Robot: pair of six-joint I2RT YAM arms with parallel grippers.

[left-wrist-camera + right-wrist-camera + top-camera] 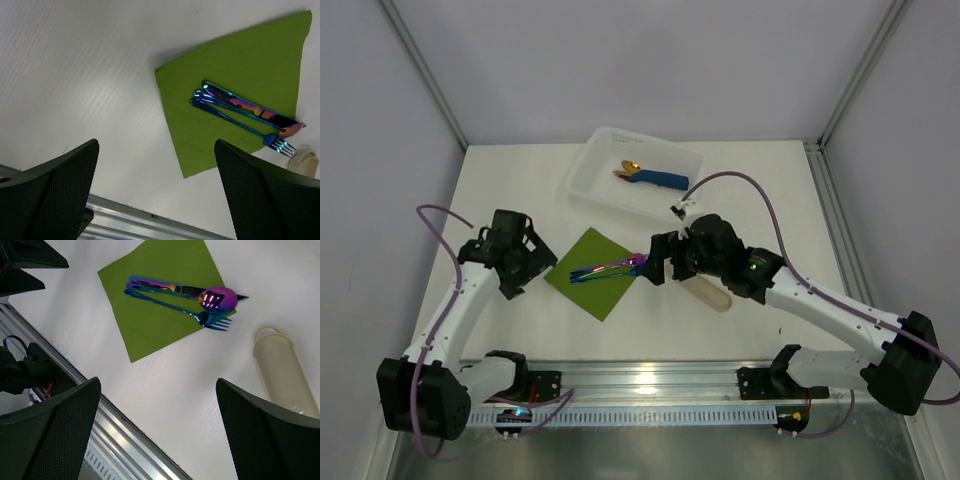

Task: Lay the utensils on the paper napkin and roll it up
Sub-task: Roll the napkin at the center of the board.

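The green paper napkin (592, 272) lies flat on the table as a diamond. The iridescent utensils (612, 268), a knife, fork and spoon, lie together across it, their heads over its right corner. They also show in the left wrist view (245, 111) on the napkin (235, 60) and in the right wrist view (185, 296) on the napkin (150, 322). My left gripper (532, 262) is open and empty, just left of the napkin. My right gripper (660, 258) is open and empty, just right of the utensil heads.
A clear plastic tray (588, 170) at the back holds a blue rolled napkin with gold cutlery (648, 177). A beige oblong piece (708, 293) lies under the right arm; it shows in the right wrist view (282, 370). A metal rail (650, 378) runs along the near edge.
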